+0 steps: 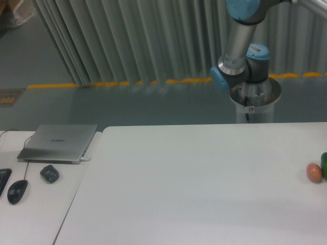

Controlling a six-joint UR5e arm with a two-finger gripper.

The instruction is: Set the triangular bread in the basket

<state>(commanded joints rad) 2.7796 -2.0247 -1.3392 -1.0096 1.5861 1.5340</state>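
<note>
Fingers are nowhere in the picture: only the arm's base column (254,104) and its blue-capped joints (240,71) show at the upper right, behind the far edge of the desk (204,189), and the links run out of the top of the frame, so whether the fingers are spread or closed, or carrying anything, cannot be told. Neither the triangular bread nor the basket is visible anywhere; no golden-brown bun lies on the white surface, so its heading and long axis cannot be read at all. What does show near the right border is a small reddish-orange egg-shaped ball (314,172), with a dark green thing (324,164) just beside it, cut off by the frame edge and too little seen to name. Off to the left, on a second lower surface (30,224), lie a closed grey laptop (59,143), a dark mouse (17,191), a small dark lump (49,174) and the corner of a keyboard (4,181). Judging from this, the task looks to be at its very start, or at least in a phase where the work lies outside the camera's field: nothing indicates a grasp made or a placement done. The next move would call for finding the bread, most likely beyond the right edge where the other food-like items sit, bringing the fingers down over it with a spread wide enough for a puffy bun, and taking care not to mistake the orange ball for it.
</note>
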